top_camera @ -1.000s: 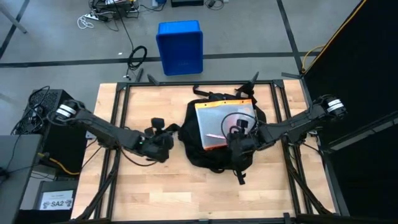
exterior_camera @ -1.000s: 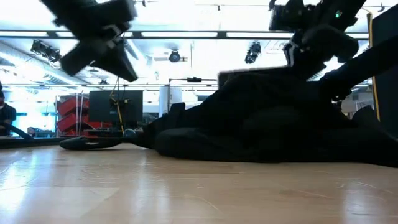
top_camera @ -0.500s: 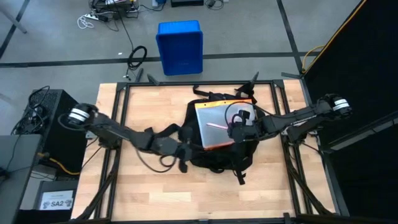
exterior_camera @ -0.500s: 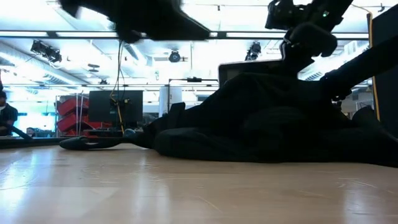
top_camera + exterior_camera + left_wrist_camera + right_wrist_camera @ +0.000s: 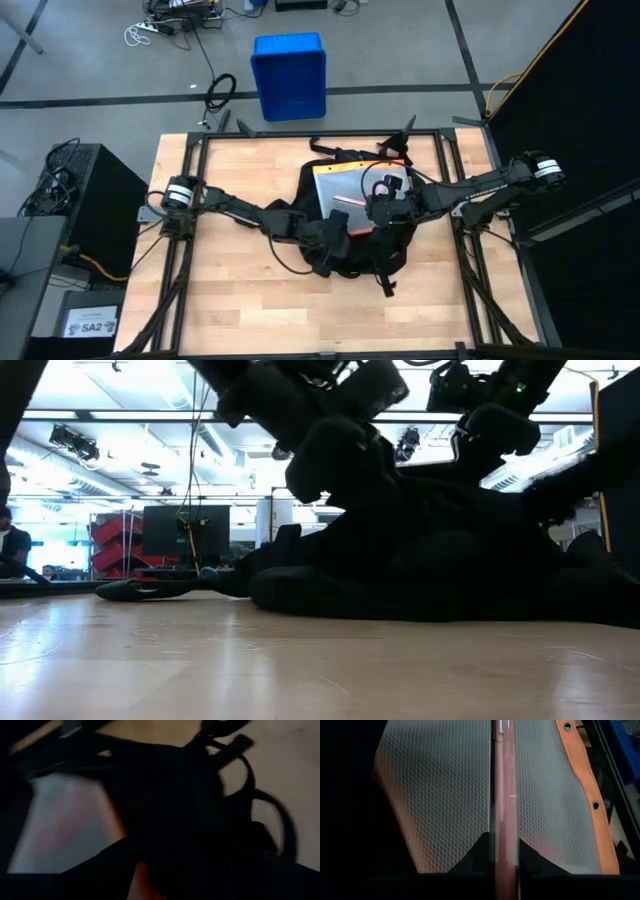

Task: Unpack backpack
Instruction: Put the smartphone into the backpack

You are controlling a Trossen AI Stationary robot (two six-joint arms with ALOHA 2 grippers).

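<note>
The backpack [image 5: 350, 225] lies at the tabletop's [image 5: 230, 300] centre, its orange-edged mesh pouch [image 5: 350, 195] out on top of it. At its 3 o'clock, the right tool [image 5: 380, 205] pinches a pink pen [image 5: 504, 795]. At 8 o'clock, the left tool [image 5: 335, 225]: spread unclear. Unpacking seems barely begun.

A pale wooden table [image 5: 220, 290] with a dark metal frame carries one thing directly: the black backpack [image 5: 345, 255], lying flat right of centre toward the far edge, straps trailing onto the boards.
</note>
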